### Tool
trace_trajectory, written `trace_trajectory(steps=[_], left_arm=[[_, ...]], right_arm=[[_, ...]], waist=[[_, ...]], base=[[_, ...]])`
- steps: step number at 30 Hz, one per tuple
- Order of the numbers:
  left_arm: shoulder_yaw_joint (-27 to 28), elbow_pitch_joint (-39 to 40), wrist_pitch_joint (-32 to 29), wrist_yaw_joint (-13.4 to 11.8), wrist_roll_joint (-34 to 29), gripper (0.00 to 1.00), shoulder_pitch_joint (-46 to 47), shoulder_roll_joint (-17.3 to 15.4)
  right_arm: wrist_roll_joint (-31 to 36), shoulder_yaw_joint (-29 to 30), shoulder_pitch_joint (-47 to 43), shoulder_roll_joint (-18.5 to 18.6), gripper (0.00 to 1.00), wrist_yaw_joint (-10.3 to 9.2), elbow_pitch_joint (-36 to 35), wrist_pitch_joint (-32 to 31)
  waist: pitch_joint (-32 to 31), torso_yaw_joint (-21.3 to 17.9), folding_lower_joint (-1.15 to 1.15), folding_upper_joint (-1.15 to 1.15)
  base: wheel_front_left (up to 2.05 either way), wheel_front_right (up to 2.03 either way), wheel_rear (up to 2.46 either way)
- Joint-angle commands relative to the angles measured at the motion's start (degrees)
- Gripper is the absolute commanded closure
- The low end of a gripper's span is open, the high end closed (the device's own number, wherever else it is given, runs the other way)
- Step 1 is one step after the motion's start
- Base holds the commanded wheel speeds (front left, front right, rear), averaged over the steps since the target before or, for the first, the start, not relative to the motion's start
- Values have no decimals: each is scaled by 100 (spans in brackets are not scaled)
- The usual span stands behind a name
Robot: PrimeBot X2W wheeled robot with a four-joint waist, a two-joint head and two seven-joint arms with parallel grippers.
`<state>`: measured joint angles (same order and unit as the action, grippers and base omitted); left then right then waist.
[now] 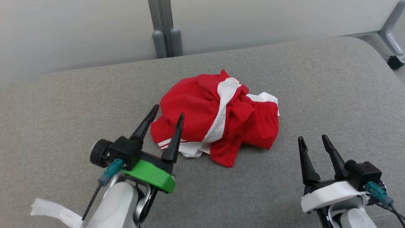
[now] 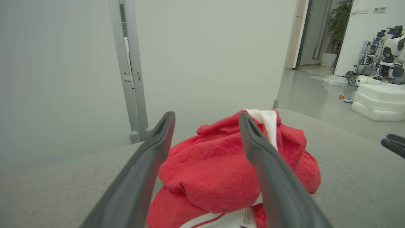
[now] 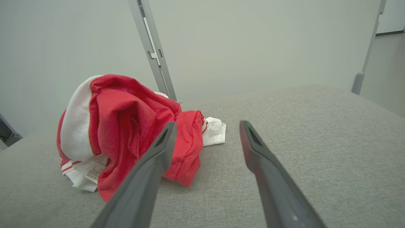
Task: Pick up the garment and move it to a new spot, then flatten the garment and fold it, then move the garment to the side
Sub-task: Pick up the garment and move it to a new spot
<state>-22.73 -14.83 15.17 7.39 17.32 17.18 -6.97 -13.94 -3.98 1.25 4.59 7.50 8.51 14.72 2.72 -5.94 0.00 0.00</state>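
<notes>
Looking down from the head camera, I see my left gripper angled toward the garment, its fingers spread apart at the cloth's near left edge. I cannot tell whether they touch it. My right gripper sits apart on the garment's right, fingers apart and empty. The crumpled red-and-white garment lies in a heap mid-cushion.

Both spread wide: left gripper, right gripper
</notes>
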Motion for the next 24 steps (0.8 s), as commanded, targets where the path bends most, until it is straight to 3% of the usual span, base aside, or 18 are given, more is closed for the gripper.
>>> trace_trajectory(steps=[1, 6, 15, 16, 17, 19, 24], left_arm=[[-184, -99, -4, 14, 71, 0, 185, -41], [-720, -496, -3, 15, 361, 0, 653, -80], [-1107, -1053, -3, 16, 656, 0, 1048, -145], [-1131, -1086, -3, 16, 685, 7, 1070, -149], [-1150, -1118, -3, 16, 722, 54, 1086, -156], [-1170, -1181, -3, 16, 762, 100, 1114, -175], [-1231, -1314, -3, 16, 833, 100, 1194, -192]], right_arm=[[-28, 1, 90, -7, 0, -2, 9, 28], [-33, -19, 202, -48, 0, -1, 28, 45], [-56, 13, 318, -92, 0, -2, 39, 51], [-55, 26, 321, -98, 0, -2, 21, 52], [-55, 31, 321, -103, 0, -2, 4, 51], [-48, 35, 317, -108, 0, -2, -10, 52], [-17, 59, 333, -123, 0, -2, -36, 51]], waist=[[181, -207, 0, 0], [372, -485, 0, 0], [609, -845, 0, 0], [620, -861, 0, 0], [634, -876, 0, 0], [642, -894, 0, 0], [646, -892, 0, 0]], base=[[0, 0, 0], [0, 0, 0], [0, 0, 0], [0, 0, 0], [0, 0, 0], [0, 0, 0], [0, 0, 0]])
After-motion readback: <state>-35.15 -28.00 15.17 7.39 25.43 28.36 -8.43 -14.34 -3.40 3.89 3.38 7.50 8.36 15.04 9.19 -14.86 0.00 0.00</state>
